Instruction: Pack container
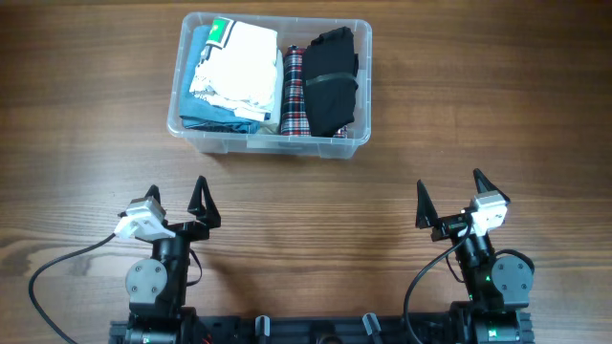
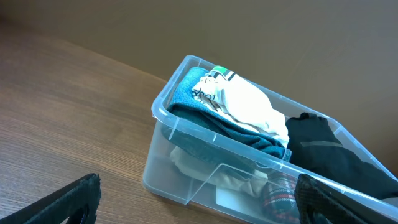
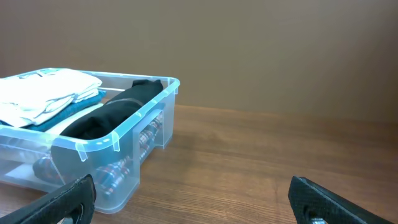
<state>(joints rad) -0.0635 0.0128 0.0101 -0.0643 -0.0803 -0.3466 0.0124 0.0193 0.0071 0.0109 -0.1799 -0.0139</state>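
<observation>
The clear container (image 1: 271, 145) sits at the far middle of the wooden desk (image 1: 86, 143), well apart from both arms. Inside it lie at least 5 folded garments, among them a white one (image 1: 239, 62) on top of a blue one (image 1: 191, 100) at the left, a plaid one (image 1: 295, 91) in the middle and a black one (image 1: 333, 81) at the right. The left pincer (image 1: 176, 199) and the right pincer (image 1: 450, 196) stand near the front edge, both released with jaws spread wide, gripping nothing.
</observation>
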